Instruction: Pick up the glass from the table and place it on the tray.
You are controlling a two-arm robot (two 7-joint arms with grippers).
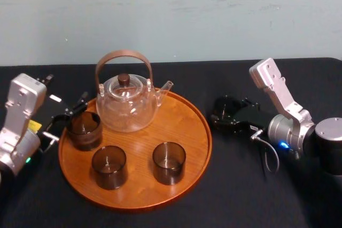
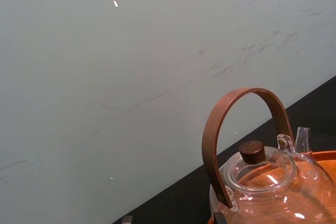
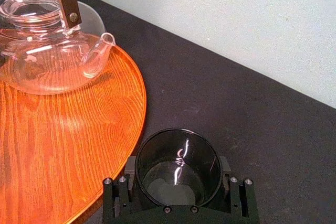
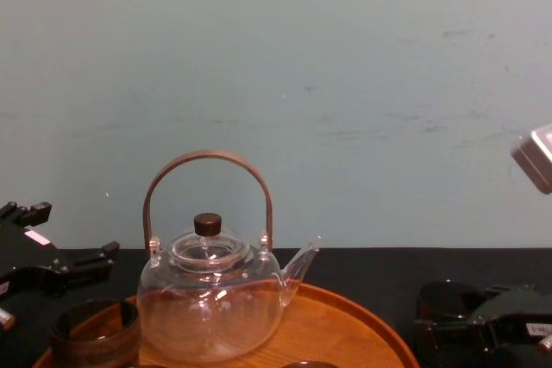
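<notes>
Head view, near to far.

- One dark smoked-glass tumbler (image 1: 109, 166) stands on the large round orange-brown wooden tray (image 1: 141, 137) at its 7 o'clock. A second tumbler (image 1: 169, 162) stands at 5 o'clock and a third tumbler (image 1: 84, 130) at 9 o'clock.
- The left claw (image 1: 67, 115) sits just beside the third tumbler, at the tray's edge. It is released. Judged idle.
- The task's dark cylindrical glass (image 3: 177, 169) stands upright on the black cloth counter (image 1: 251, 196), just outside the tray rim at about 2 o'clock, not on the wood.
- The right claw (image 1: 223, 115) is clenched on the glass, one finger against each side of the wall. It grips low on the body, presumably to keep the mouth level. Cannot tell whether the base has left the cloth.
- The clear glass teapot with a bent wooden handle (image 1: 127, 102) occupies 12 o'clock, with its spout aimed toward the held glass.

Judgement: the grasp is made and the lift is due. Bare wood at 3 o'clock is the nearest landing spot and lies clear of the spout. The low rim must be cleared first.
</notes>
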